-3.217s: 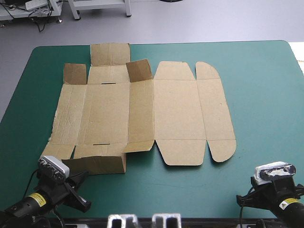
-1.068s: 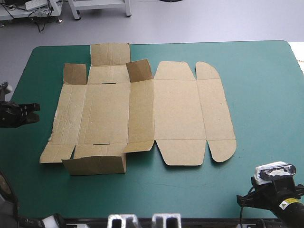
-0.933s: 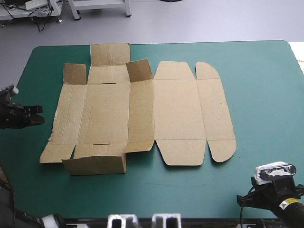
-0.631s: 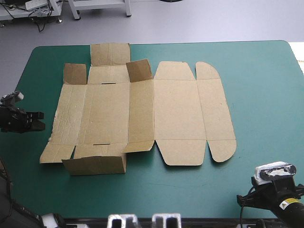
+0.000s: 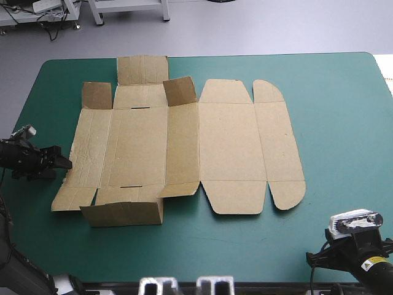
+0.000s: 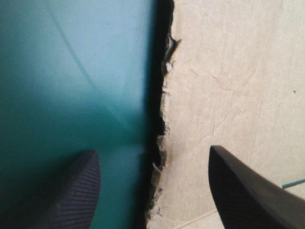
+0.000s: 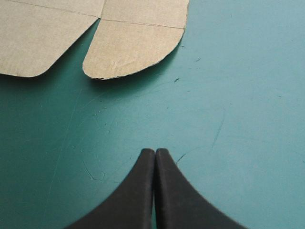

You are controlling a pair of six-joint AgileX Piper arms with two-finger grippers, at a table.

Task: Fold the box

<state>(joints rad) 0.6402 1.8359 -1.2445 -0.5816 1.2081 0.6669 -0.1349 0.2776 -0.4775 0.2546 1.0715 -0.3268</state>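
Left end effector (image 6: 151,151) is open wide, straddling the ragged left edge of the box (image 5: 184,147), which lies mostly flat mid-desk (image 5: 331,123). Right end effector (image 7: 155,151) is closed, empty, parked near the desk's near-right corner.

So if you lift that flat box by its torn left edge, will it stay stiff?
Probably not: the box is one thin creased sheet, so it would likely hinge at its folds. The torn edge by the left hand may crumple.

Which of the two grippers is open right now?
The left gripper: its fingers stand apart, straddling the ragged left edge of the box. The right gripper is shut over the teal-green cover.
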